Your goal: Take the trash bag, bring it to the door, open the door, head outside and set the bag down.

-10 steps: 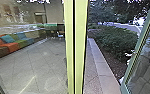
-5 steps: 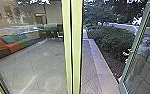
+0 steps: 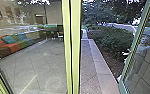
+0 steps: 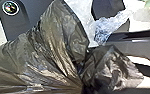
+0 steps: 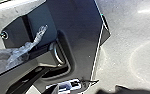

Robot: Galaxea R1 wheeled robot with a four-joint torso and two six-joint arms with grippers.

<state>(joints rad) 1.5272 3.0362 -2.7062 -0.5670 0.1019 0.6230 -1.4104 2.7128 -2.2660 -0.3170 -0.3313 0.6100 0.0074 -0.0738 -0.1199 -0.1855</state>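
The black trash bag (image 4: 53, 50) looms large in the left wrist view, its plastic wrinkled and drawn into a tight neck. My left gripper (image 4: 83, 84) is shut on that neck, with a loose tuft of bag beyond it. In the head view, a glass door with a green frame (image 3: 132, 53) stands swung open on the right. Pale yellow-green door posts (image 3: 74, 47) rise through the middle. I cannot tell how my right gripper stands.
Left of the posts, glass shows a tiled floor (image 3: 38, 63) and a colourful couch (image 3: 13, 46). Between posts and door lie a paved walk (image 3: 88, 67), a pale kerb (image 3: 101, 65) and bushes (image 3: 113, 38). Clear plastic (image 5: 21, 52) lies over the robot's parts.
The head camera has shifted slightly, so the posts stand a little further left and more of the outside walk shows. The door still stands open.
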